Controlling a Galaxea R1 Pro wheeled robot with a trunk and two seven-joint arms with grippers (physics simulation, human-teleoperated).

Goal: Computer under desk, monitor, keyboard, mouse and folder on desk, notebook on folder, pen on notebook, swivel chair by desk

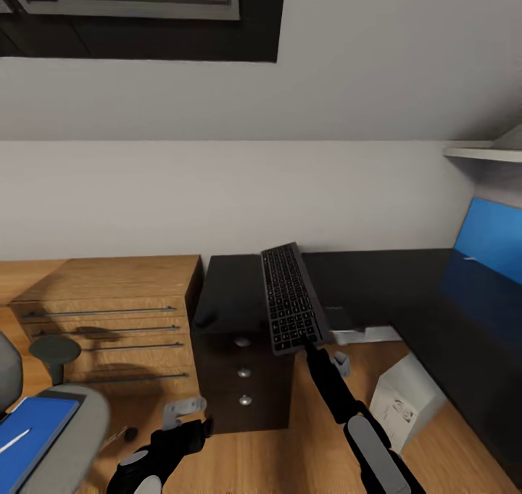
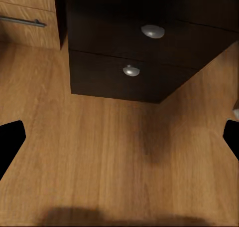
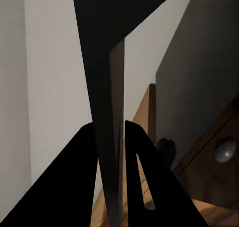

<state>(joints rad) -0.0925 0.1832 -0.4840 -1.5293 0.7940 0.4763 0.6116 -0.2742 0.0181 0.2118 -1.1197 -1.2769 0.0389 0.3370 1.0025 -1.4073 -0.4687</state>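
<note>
Your folder [image 1: 32, 425] lies on the swivel chair [image 1: 69, 425], unmoved. Your left tool [image 1: 190, 416] hangs apart, empty. Your right tool [image 1: 308, 344] is clamped on the keyboard [image 1: 290, 298], raised over the worktop [image 1: 235, 298], not set down.

The swivel chair [image 1: 51, 421] and the folder [image 1: 32, 429] on its seat, left of the left gripper [image 1: 190, 416], were cut by the frame edge. The right gripper [image 1: 313, 349] hid the keyboard's [image 1: 290, 298] near end. The computer's [image 1: 406, 400] base sat behind the right forearm.
</note>
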